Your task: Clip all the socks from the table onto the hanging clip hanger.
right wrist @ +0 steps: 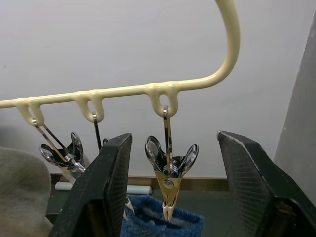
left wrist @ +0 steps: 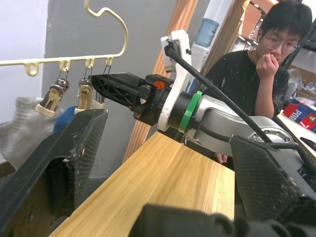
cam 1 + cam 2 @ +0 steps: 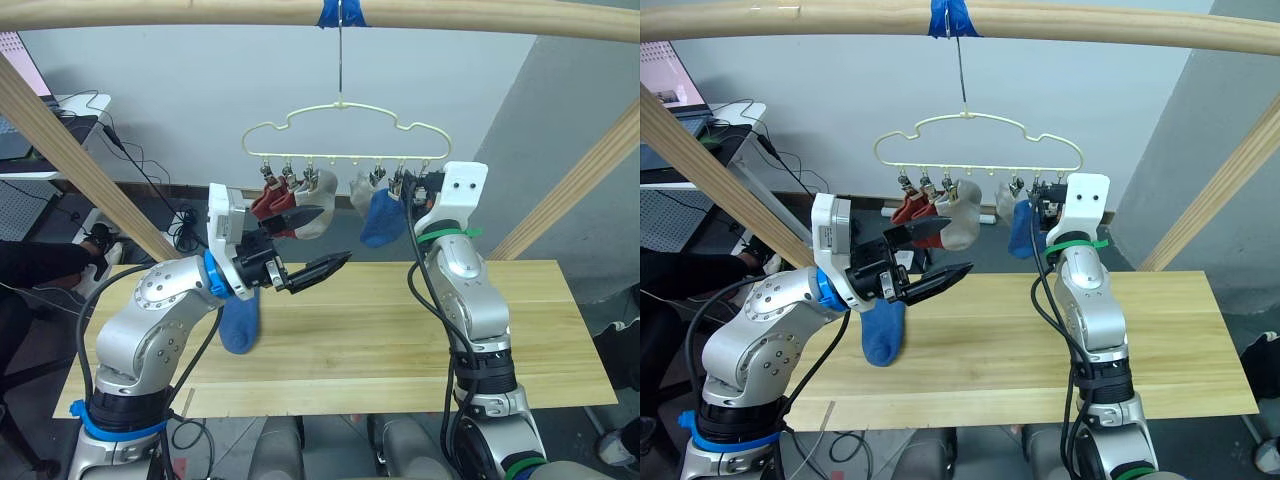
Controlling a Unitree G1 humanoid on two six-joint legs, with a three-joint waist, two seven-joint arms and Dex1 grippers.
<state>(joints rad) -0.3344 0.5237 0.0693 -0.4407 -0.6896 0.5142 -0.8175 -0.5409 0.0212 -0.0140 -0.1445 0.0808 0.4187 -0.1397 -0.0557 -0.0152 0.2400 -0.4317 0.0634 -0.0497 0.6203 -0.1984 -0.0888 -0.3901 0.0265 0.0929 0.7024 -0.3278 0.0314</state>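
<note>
Nearest, at the left of the pale wooden table (image 3: 380, 330), one blue sock (image 3: 238, 325) lying flat and partly hidden under the left arm, apparently the last one left to hang. Just above it, the left pincer (image 3: 335, 235), raised off the table and pointed toward the hanging socks, fingers spread wide, gripping nothing; probably parked there ready either to steady the hanger or to drop for that sock. Farther back and to the right, the right pincer (image 1: 174, 136), lifted to the right end of the clip hanger (image 3: 340, 103), its two black fingers wide apart on either side of a metal end clip (image 1: 168, 182), touching nothing; seemingly placed so as to squeeze the clip open. Hard to tell whether that clip is free or bites the blue fabric just below it. Along the row of clips, from left to right: rust red socks (image 3: 268, 205), a light grey sock (image 3: 318, 218), another grey one beside it, then a hung blue sock (image 3: 380, 222), all dangling above the table's far edge. Above, the hanger's metal hook, looped over a thick wooden bar (image 3: 200, 12) at a band of blue tape (image 3: 340, 12), presumably to stop sliding. Farthest, beyond the table's right end, a seated person (image 2: 256, 74) in dark clothes, hand at chin, watching.
</note>
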